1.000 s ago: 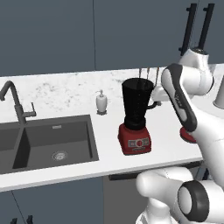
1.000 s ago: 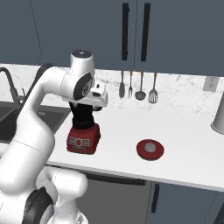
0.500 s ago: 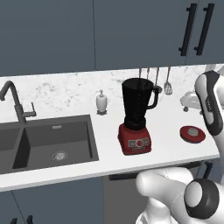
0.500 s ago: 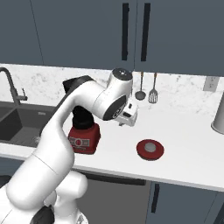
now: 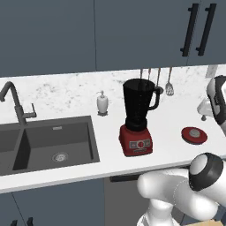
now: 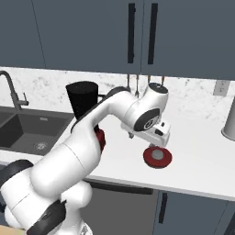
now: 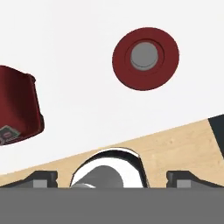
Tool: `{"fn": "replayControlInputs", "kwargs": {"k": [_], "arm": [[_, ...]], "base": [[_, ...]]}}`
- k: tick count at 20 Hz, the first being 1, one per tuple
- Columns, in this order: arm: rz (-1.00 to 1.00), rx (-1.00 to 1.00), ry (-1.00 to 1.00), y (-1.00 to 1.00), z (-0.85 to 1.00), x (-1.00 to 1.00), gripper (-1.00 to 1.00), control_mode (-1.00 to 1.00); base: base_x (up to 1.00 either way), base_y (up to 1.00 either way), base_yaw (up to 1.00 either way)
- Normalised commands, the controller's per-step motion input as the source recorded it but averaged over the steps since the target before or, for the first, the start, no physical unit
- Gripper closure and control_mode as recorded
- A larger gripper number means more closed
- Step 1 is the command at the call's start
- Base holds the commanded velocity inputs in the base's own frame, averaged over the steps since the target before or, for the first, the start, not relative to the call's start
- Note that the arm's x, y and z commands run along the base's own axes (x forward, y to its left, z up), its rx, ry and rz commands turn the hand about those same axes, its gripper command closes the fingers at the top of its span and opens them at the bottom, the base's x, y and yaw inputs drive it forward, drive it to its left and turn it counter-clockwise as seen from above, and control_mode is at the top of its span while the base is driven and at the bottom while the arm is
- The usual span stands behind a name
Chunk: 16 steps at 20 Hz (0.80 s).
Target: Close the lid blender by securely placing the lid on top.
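White counter (image 5: pixel 176 152) carries blender (image 5: pixel 137 118), lid (image 5: pixel 194 135), soap dispenser (image 5: pixel 102 103).

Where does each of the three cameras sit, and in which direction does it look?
Left base view: behind the arm's left, facing the counter; blender, lid, sink; arm at lower right.
Right base view: behind its right, same counter; arm from lower left, gripper above the lid.
Hand view: on the hand, looking down at the lid; open fingertips at the bottom.
All three show the lid.

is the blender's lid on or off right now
Off. The blender stands upright with its jar top uncovered, while the lid lies flat on the white counter to the blender's right, apart from it.
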Motion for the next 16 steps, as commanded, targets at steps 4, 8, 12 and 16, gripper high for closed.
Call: {"fn": "replayControlInputs", "kwargs": {"k": [4,8,12,16], "arm": [[-0.07,-0.11,0.3,-0.07,-0.59,0.28,-1.0,-1.0],[-0.05,-0.02,0.06,-0.03,-0.41,0.14,-1.0,-1.0],[-0.06,0.0,0.0,0.0,-0.33,0.12,-1.0,-1.0],[0.0,0.0,0.07,0.0,-0.07,0.0,-1.0,-1.0]], "base": [[0.0,0.0,0.0],[0.0,0.0,0.0],[0.0,0.0,0.0],[0.0,0.0,0.0]]}}
